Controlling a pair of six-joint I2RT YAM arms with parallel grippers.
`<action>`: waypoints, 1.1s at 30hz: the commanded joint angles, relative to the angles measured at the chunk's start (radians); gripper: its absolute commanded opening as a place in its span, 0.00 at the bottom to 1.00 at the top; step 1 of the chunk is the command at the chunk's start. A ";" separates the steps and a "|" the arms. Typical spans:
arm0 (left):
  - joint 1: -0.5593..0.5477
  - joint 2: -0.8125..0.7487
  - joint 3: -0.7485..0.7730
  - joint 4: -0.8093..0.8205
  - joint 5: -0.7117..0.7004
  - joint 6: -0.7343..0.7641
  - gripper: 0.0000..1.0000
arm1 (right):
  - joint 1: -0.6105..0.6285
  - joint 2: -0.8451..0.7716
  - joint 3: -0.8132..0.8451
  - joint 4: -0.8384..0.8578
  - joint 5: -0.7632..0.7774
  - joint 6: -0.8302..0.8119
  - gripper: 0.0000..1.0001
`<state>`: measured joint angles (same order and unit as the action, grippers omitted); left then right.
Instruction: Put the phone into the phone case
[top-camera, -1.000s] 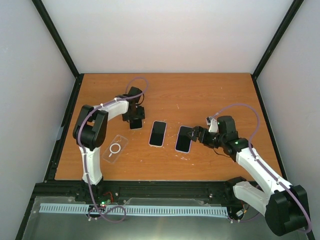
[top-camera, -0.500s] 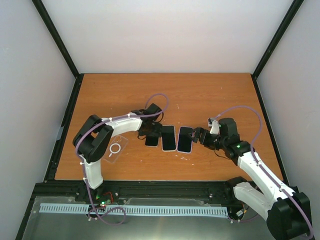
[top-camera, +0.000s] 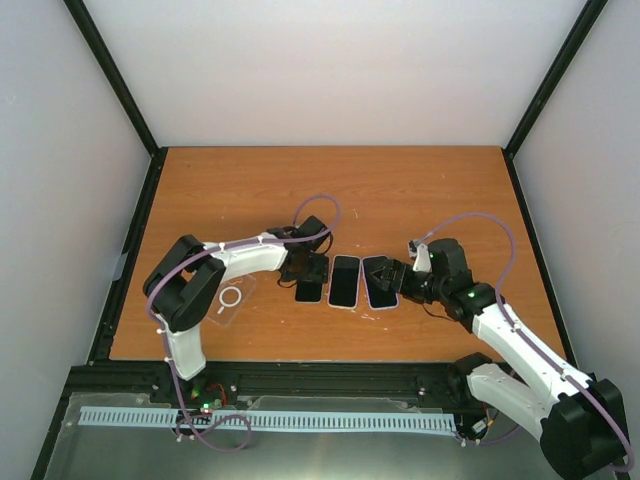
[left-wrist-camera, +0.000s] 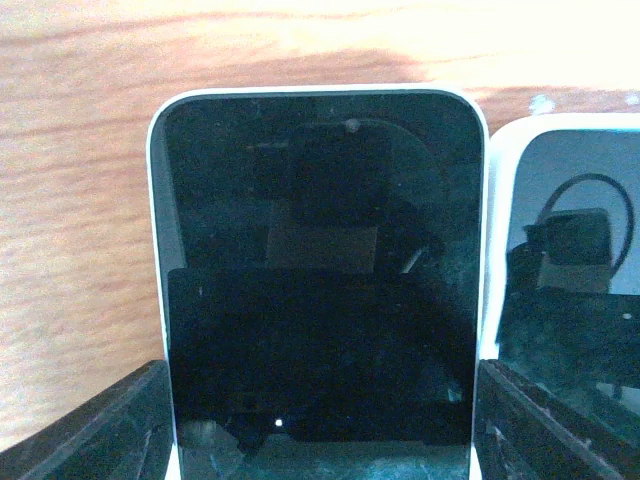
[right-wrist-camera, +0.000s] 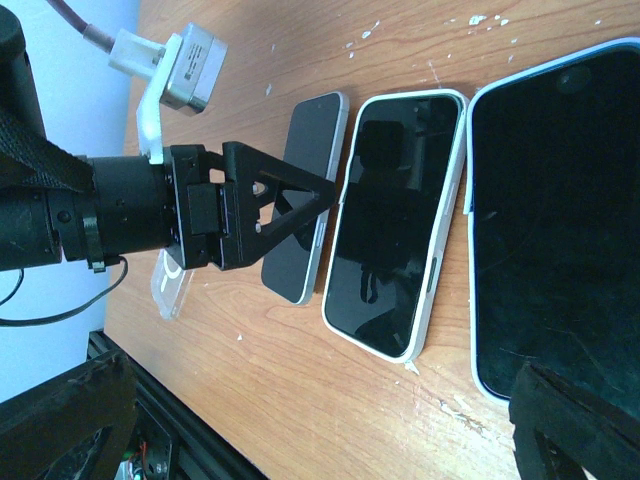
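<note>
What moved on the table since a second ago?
The left gripper swung right and nearer, bringing the small phone up beside the middle phone. That one slid right, next to the right phone, which shifted a little. The right gripper edged left, jaws open as before. The clear case stayed put.

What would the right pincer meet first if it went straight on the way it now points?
Most likely the left gripper or one of the phones beside it: the open right pincer points leftward and down at them from above. Whether it already touches any of them is unclear.
</note>
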<state>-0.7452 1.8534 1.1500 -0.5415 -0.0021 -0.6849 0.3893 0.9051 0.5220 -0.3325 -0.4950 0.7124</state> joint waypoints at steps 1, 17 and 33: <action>-0.008 -0.014 -0.076 -0.133 -0.041 -0.059 0.71 | 0.022 0.014 -0.010 0.030 0.029 0.021 1.00; 0.055 -0.155 -0.127 -0.183 -0.075 -0.072 0.99 | 0.049 0.040 -0.023 0.056 0.037 0.020 1.00; 0.322 -0.373 -0.258 -0.201 -0.117 0.088 0.83 | 0.054 0.090 0.006 0.076 0.010 -0.002 1.00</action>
<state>-0.4538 1.4803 0.8803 -0.7639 -0.1192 -0.6781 0.4339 0.9855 0.5022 -0.2718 -0.4816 0.7250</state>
